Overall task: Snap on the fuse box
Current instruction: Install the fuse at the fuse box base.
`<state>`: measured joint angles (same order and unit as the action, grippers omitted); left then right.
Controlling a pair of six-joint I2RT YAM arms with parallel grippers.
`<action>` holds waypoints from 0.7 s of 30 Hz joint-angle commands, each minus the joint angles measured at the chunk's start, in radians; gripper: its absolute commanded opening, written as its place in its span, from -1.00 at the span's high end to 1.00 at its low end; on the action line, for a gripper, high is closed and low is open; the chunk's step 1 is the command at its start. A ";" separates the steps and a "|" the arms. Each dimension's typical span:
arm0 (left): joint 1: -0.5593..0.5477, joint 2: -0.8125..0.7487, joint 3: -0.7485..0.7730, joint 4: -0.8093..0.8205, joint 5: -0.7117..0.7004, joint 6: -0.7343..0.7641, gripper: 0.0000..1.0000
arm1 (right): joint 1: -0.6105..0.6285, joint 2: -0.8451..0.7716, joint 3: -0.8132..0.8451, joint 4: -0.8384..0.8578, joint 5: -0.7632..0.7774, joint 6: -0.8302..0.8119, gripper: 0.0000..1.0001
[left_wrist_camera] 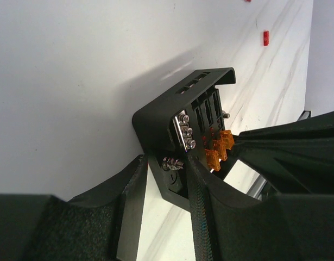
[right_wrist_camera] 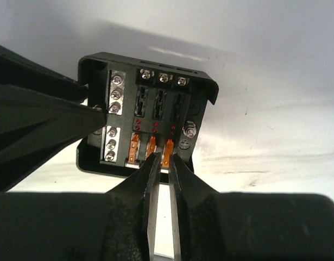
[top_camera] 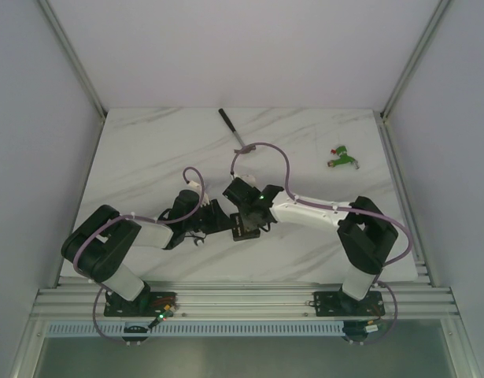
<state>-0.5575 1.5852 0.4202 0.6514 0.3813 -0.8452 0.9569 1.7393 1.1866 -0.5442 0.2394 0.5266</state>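
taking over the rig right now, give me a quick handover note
Left tool: clamped on the edge of the fuse box.
Right tool: fingers almost together, tips at the rightmost orange fuse; can't tell if they pinch it.
Things: the box sits mid-table between both arms. The hammer and the green-and-red connector lie apart on the far side.
Done: box gripped, three orange fuses sitting in one row.
Left: the snap-on itself; the fuse face is exposed, with nothing over it.
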 commanded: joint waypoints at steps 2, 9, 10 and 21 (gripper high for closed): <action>-0.004 0.005 0.016 0.012 0.008 0.001 0.12 | 0.010 -0.044 0.052 -0.041 -0.017 0.008 0.53; -0.005 0.007 0.016 0.014 0.009 -0.001 0.12 | 0.010 -0.052 0.014 -0.042 -0.041 0.072 0.56; -0.004 0.006 0.016 0.014 0.008 -0.002 0.12 | 0.010 -0.052 0.005 -0.045 -0.036 0.082 0.58; -0.004 0.006 0.016 0.016 0.011 -0.002 0.12 | 0.000 -0.036 -0.024 -0.045 -0.015 0.108 0.72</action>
<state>-0.5575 1.5852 0.4202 0.6518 0.3824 -0.8455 0.9611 1.7039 1.1786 -0.5713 0.2089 0.6109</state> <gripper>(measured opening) 0.441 0.151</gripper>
